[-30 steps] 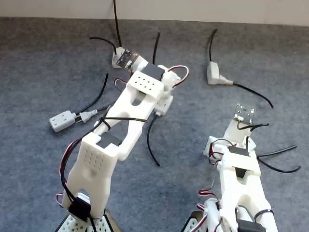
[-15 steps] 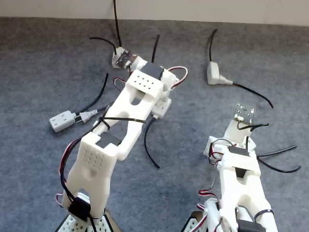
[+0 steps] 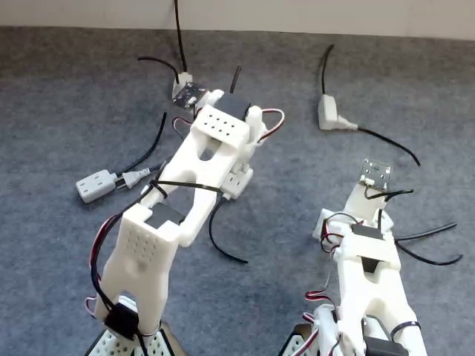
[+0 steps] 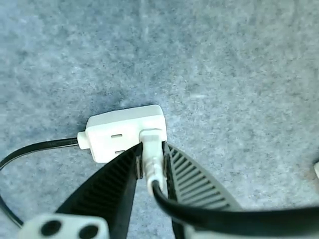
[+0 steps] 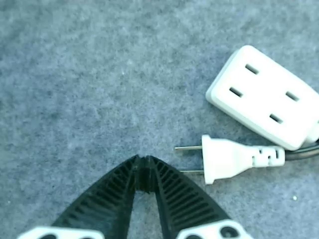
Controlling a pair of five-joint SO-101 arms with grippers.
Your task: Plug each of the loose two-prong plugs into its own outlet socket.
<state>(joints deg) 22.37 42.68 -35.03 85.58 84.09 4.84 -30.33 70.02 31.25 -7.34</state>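
Left gripper point(image 4: 152, 153): we see it clamped on a white plug point(image 4: 152, 141) touching an outlet point(image 4: 119, 132).
Right gripper point(image 5: 145, 174): closed on nothing beside a loose plug point(image 5: 227, 159).

Grey cloth covers the desk point(image 3: 59, 89), matt and nappy like felt, and over it the arms point(image 3: 200, 170) are dull white plastic. The left pincer point(image 4: 152, 152) shows black ribbed plastic, matt, on a plug point(image 4: 152, 139) of smooth white plastic with a soft sheen, same as the outlet socket point(image 4: 122, 130), and the cord point(image 4: 224, 216) looks like glossy black rubber. The right pincer point(image 5: 144, 177) has the same ribbed black, the loose plug point(image 5: 229, 159) near it is smooth white plastic with two bare shiny metal prongs point(image 5: 188, 148), and the outlet block point(image 3: 95, 185) at nine o'clock on the desk is white plastic too.
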